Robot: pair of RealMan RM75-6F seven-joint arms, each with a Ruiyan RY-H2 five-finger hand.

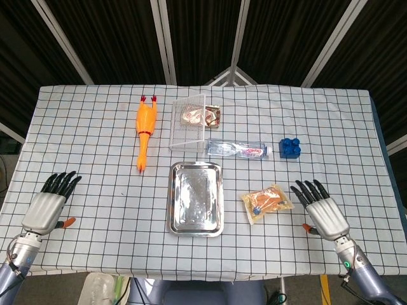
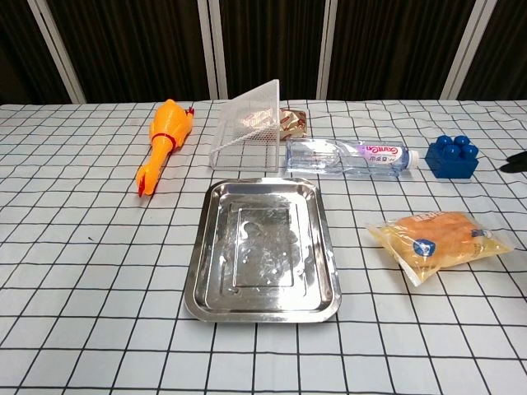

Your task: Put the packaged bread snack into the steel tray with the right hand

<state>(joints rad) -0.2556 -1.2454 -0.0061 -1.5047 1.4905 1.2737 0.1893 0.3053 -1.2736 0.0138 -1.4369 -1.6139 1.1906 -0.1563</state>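
The packaged bread snack (image 1: 267,203) (image 2: 440,243), a clear bag with orange-brown bread and a blue label, lies flat on the checked cloth, to the right of the steel tray (image 1: 196,197) (image 2: 263,248). The tray holds nothing. My right hand (image 1: 320,210) is open, fingers spread, a short way right of the snack without touching it. In the chest view only a dark fingertip (image 2: 516,161) shows at the right edge. My left hand (image 1: 49,203) is open near the table's front left corner, seen in the head view only.
A rubber chicken (image 1: 145,129) lies at the back left. A clear mesh basket on its side (image 1: 189,121) and a brown snack packet (image 1: 210,115) sit behind the tray. A water bottle (image 1: 239,150) and a blue block (image 1: 291,148) lie beyond the bread snack.
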